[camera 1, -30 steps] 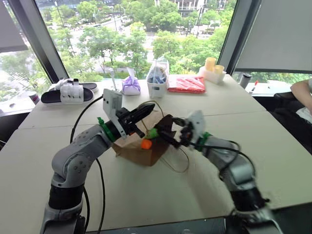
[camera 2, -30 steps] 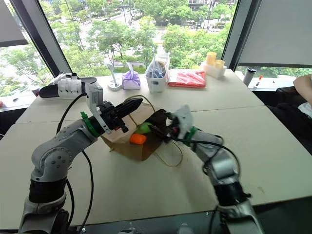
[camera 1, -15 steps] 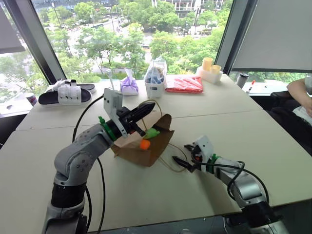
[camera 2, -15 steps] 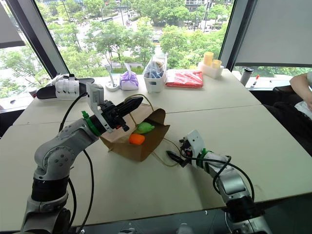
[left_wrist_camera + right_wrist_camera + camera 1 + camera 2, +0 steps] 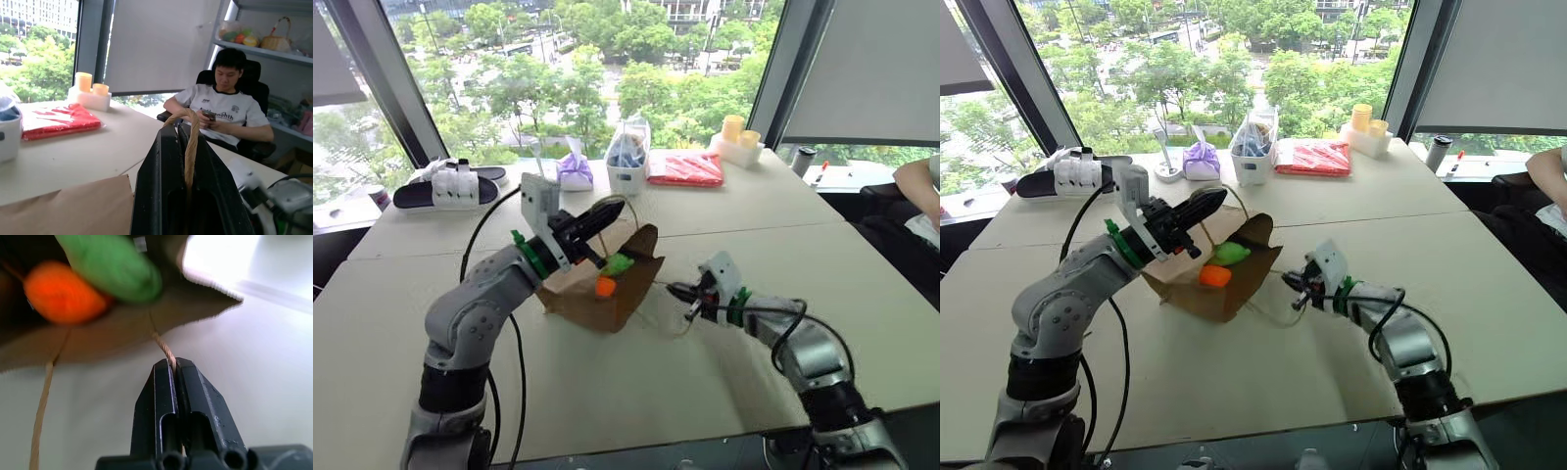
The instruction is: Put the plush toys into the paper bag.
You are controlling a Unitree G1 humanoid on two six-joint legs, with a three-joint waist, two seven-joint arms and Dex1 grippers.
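The paper bag (image 5: 1217,279) lies on the surface, both plush toys (image 5: 1222,264) at its mouth; each tool, left (image 5: 607,216) and right (image 5: 172,366), is pinched on a cord handle; handles should be raised evenly

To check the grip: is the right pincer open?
No, the right pincer is shut on the cord handle of the paper bag.

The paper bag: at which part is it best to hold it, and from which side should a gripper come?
Probably the cord handles. The paper bag lies tilted, mouth open with both toys inside; each gripper is shut on one handle, left gripper above, right gripper at the mouth side.
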